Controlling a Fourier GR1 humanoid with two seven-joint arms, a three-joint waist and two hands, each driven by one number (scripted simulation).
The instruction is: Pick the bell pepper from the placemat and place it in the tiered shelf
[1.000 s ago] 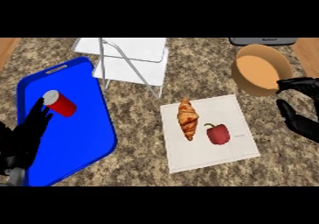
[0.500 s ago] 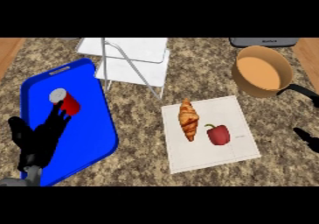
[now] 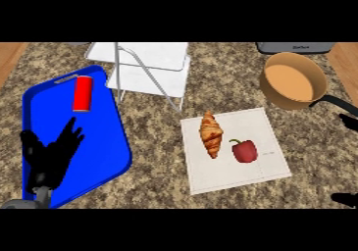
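Note:
The red bell pepper (image 3: 243,151) sits on the white placemat (image 3: 239,177) right of centre, beside a croissant (image 3: 210,141). The white tiered shelf (image 3: 149,68) stands at the back, left of centre. My left hand (image 3: 52,153) hovers over the near part of a blue tray (image 3: 102,147) at the left, its fingers straight and spread, holding nothing. Only black tips of my right hand (image 3: 349,199) show at the right edge, well away from the pepper.
A red can (image 3: 82,93) lies on the tray's far end. A tan pan (image 3: 294,84) with a dark handle (image 3: 339,105) sits at the back right. A grey appliance (image 3: 294,47) stands behind it. Wooden strips border the granite counter on both sides.
My right hand has drawn back to the right edge and is now almost out of view. The left hand has come off the can, which now lies farther back on the tray.

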